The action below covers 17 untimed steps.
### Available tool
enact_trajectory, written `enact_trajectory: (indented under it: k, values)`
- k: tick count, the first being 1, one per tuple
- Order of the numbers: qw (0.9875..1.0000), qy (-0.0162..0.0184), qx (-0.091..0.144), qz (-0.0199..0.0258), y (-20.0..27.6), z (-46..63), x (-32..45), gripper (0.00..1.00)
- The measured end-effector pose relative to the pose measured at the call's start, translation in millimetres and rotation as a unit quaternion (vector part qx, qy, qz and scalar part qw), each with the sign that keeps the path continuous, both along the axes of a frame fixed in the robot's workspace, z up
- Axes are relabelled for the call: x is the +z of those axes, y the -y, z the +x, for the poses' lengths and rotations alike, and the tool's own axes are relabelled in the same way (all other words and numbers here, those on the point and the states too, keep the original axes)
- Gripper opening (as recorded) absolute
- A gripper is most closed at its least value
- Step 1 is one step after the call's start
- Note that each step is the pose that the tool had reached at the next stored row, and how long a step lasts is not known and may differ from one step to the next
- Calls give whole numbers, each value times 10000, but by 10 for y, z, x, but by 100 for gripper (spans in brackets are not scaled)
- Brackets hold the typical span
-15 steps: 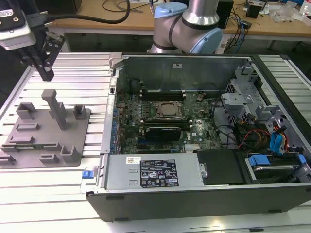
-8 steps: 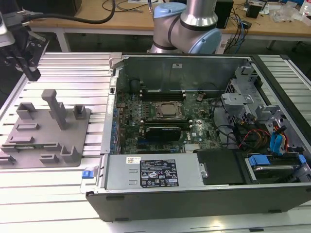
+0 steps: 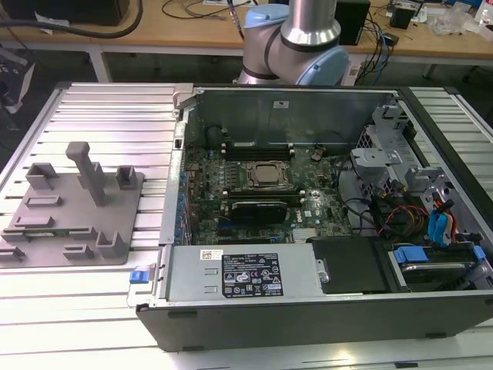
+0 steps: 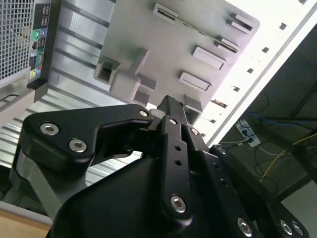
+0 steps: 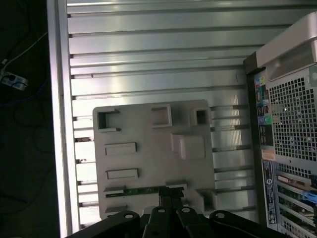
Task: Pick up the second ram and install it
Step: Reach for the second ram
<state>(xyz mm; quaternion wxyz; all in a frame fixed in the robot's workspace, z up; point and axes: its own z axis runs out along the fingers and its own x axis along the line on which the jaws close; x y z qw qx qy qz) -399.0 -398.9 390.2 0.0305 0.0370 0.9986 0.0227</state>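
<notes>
1. The black two-finger gripper (image 5: 171, 193) hangs above the grey plastic holder plate (image 5: 148, 163), its jaws pressed together and empty.
2. The thin green ram stick (image 5: 136, 189) sits edge-up in a slot of that plate.

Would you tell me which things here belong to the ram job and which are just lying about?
Job: second ram in the grey holder plate; tool; open computer case.
Lying about: power strip; cables on the back bench.

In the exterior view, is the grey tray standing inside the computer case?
No, the grey tray lies on the ribbed table beside the computer case, at the exterior view's left.
</notes>
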Motion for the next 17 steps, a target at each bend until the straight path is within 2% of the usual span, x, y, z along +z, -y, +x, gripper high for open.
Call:
enact_trajectory:
  k: [4, 7, 11, 16, 17]
  values:
    - [10000, 9, -1, 0, 0, -168, -3, 8]
    - [10000, 11, -1, 0, 0, -228, -10, 8]
    - [10000, 4, 0, -13, 3, -243, -98, 8]
    - [10000, -1, 0, -24, 3, -244, -109, 8]
    - [9999, -110, 0, -21, 2, -242, -111, 8]
